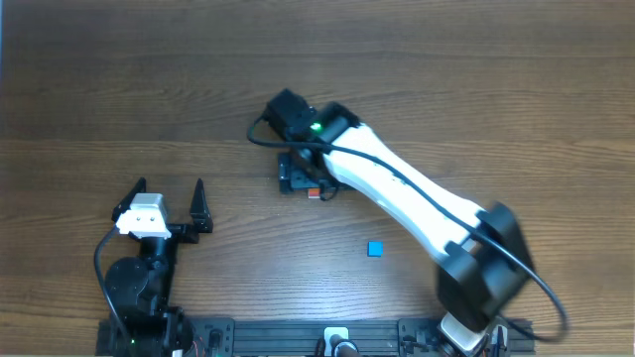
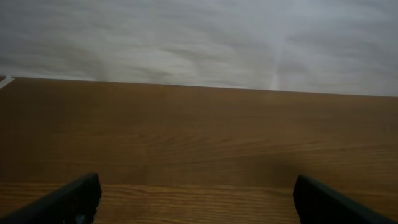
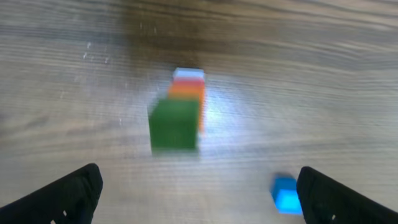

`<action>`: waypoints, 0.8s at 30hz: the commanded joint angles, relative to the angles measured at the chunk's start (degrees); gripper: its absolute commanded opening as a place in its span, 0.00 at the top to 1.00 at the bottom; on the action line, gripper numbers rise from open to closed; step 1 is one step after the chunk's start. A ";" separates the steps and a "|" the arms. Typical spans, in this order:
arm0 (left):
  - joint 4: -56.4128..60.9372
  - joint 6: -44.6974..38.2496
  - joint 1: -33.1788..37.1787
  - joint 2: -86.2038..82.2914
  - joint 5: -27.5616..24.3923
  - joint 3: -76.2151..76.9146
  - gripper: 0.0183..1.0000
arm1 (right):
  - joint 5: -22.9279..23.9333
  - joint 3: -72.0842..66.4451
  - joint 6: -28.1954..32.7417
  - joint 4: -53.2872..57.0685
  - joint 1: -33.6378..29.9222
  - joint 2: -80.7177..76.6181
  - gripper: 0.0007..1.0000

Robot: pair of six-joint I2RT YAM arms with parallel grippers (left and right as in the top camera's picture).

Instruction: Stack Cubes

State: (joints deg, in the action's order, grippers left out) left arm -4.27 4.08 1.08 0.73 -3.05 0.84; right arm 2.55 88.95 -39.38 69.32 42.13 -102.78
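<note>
Cubes: one green, one orange, one red, one pale lavender, one blue.

From my left claw I see its two dark fingers spread wide, one at each lower corner of the view, with nothing between them but bare wood. The brown wooden surface runs away from me with the grain lying crosswise. At its far edge stands a white, faintly rippled backdrop. A small pale strip lies where surface and backdrop meet, at one side.
</note>
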 commanded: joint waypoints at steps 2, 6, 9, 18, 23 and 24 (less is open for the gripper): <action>0.17 -0.66 -0.33 -0.39 -0.35 -0.50 0.00 | 3.87 0.96 1.75 5.73 -1.70 12.48 0.01; 0.17 -0.66 -0.33 -0.39 -0.35 -0.50 0.00 | 5.77 -6.21 -0.83 8.48 -1.66 18.80 0.01; 0.17 -0.66 -0.33 -0.39 -0.35 -0.50 0.00 | 5.86 -16.06 -5.29 7.21 -2.21 23.15 0.01; 0.17 -0.66 -0.33 -0.39 -0.35 -0.50 0.00 | -0.28 -40.72 -7.56 -10.10 -1.03 26.62 0.01; 0.17 -0.66 -0.33 -0.39 -0.35 -0.50 0.00 | -1.20 -48.04 -7.52 -18.84 -0.79 26.62 0.01; 0.17 -0.66 -0.33 -0.39 -0.35 -0.50 0.00 | -1.22 -49.05 -7.52 -20.41 -0.79 26.62 0.01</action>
State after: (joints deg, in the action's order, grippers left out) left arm -4.25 4.08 1.08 0.64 -3.05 0.84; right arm 2.20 42.26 -46.17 51.20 41.04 -77.28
